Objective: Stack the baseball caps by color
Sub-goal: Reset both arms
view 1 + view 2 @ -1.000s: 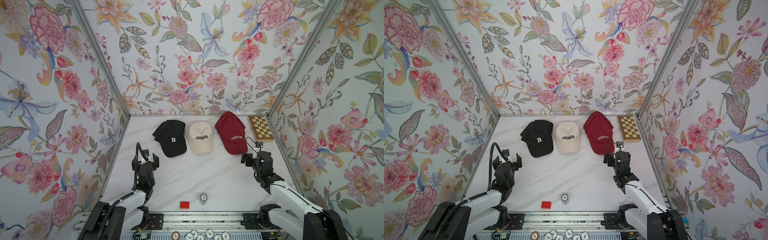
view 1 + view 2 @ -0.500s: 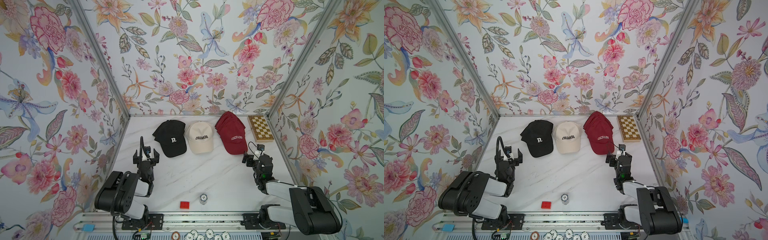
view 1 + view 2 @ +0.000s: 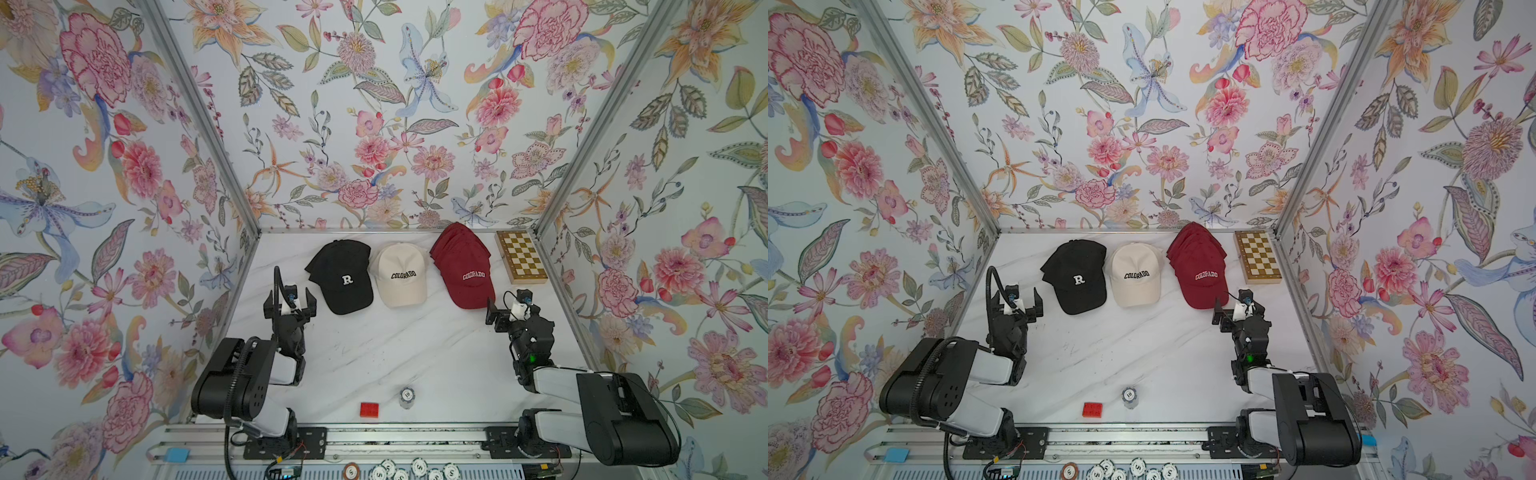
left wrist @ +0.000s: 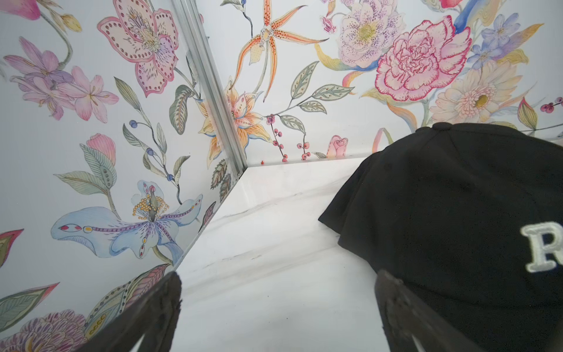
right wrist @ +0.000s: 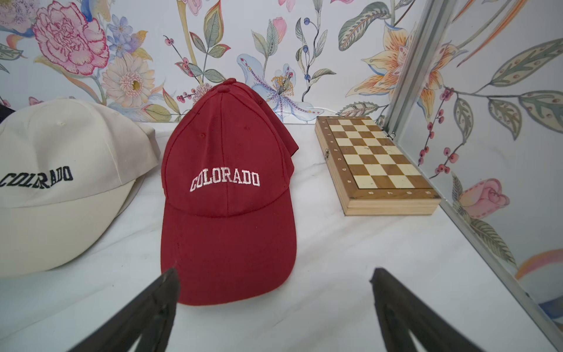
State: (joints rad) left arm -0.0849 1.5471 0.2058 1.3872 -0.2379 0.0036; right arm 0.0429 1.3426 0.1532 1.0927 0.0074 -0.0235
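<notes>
Three piles of baseball caps lie in a row at the back of the white table in both top views: black with a white "R", cream with black "COLORADO", maroon with white "COLORADO". The maroon pile shows several crowns fanned out behind the top cap. My left gripper stands open just left of the black brim, nothing between its fingers. My right gripper stands open and empty just in front of the maroon brim, slightly to its right.
A wooden chessboard lies in the back right corner beside the maroon pile. A red brick and a small stack of poker chips sit near the front edge. More chips lie on the front rail. Flowered walls close in three sides.
Both arms have folded, their elbows swinging up and back over the front rail. The grippers stay almost in place, open. The caps have not moved.
</notes>
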